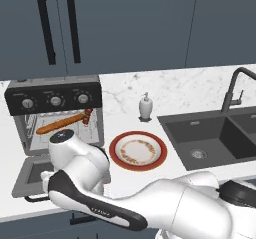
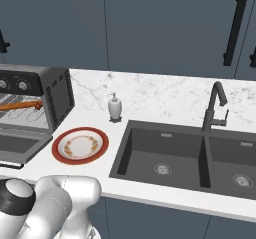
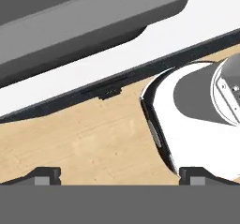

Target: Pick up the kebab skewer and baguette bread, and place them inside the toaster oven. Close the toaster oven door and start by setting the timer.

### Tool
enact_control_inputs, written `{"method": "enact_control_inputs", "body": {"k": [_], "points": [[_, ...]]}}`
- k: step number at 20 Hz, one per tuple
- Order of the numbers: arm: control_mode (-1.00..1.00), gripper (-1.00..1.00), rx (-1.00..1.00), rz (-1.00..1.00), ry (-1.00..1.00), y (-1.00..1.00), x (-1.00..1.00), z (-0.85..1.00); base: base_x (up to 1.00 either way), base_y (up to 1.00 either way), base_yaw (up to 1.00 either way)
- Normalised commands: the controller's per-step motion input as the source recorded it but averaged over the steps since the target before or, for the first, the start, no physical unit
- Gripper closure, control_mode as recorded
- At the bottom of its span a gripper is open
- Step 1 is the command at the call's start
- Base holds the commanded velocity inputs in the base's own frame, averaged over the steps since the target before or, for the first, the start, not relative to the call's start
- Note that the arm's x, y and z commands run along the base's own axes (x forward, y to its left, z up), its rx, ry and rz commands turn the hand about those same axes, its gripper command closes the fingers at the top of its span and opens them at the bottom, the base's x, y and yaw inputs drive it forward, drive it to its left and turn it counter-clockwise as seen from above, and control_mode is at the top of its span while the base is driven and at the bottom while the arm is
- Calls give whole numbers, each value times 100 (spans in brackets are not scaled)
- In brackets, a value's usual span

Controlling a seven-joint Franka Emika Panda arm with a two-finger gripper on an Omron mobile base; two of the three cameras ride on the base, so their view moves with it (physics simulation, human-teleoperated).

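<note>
The toaster oven (image 1: 52,100) stands at the counter's left with its door (image 1: 30,175) dropped flat. On the wire rack inside lies the orange-brown baguette bread (image 1: 60,123), and the kebab skewer (image 1: 88,116) rests at its right end. From the right base view the oven (image 2: 35,90), the bread (image 2: 17,105) and the lowered door (image 2: 20,145) sit at the far left. My arm bends low in front of the oven. In the hand view my gripper (image 3: 121,177) is open and holds nothing. It looks down at the grey door (image 3: 84,21) over the counter's front edge.
A red-rimmed plate (image 1: 137,150) lies bare right of the oven, with a white soap dispenser (image 1: 145,106) behind it. A dark double sink (image 1: 210,138) with a black faucet (image 1: 232,90) takes up the right. Dark wall cabinets hang above. Wooden floor (image 3: 93,138) shows below the counter.
</note>
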Motion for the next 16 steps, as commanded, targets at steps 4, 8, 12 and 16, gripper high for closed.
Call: {"method": "enact_control_inputs", "body": {"k": [4,8,12,16], "points": [[-100,-100,0,32,10,0,16,-41,0,0,0],[-100,-100,0,23,7,0,48,-24,0,0,0],[-100,-100,0,14,0,6,5,-48,0,0,0],[-100,-100,0,3,0,8,14,-49,0,0,0]]}}
